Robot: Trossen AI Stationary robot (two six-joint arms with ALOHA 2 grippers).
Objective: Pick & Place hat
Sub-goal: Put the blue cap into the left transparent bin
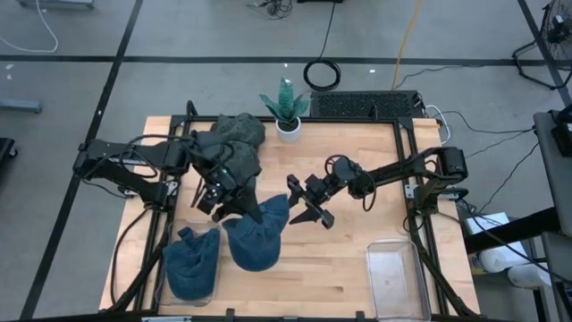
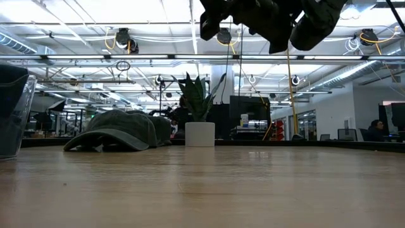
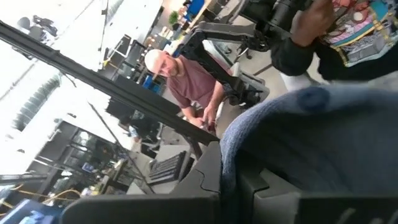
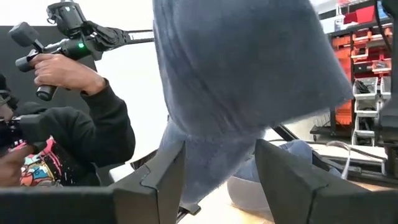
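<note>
A blue cloth hat (image 1: 257, 237) hangs in the air between the two grippers; in the low view only a dark robot arm shows at the top (image 2: 316, 22). My left gripper (image 1: 237, 206) is shut on its upper left part. My right gripper (image 1: 302, 204) is open at the hat's upper right corner, and in the right wrist view the blue cloth (image 4: 214, 155) hangs between the two fingers (image 4: 168, 180). A second blue hat (image 1: 192, 264) lies near the table's near left corner. A pile of dark green caps (image 1: 237, 143) rests on the table at the far side. My left gripper holds the blue hat by its upper edge (image 1: 253, 213), coming at it nearly level from the far left. In the left wrist view the cloth (image 3: 311, 143) bulges over the fingers and hides the place of contact. The hat hangs clear of the table.
A potted plant (image 1: 286, 112) stands at the table's far edge beside the green caps (image 2: 117, 130). A clear plastic bin (image 1: 393, 277) sits at the near right. Bare wood lies between the bin and the blue hats. People show in the room beyond the table.
</note>
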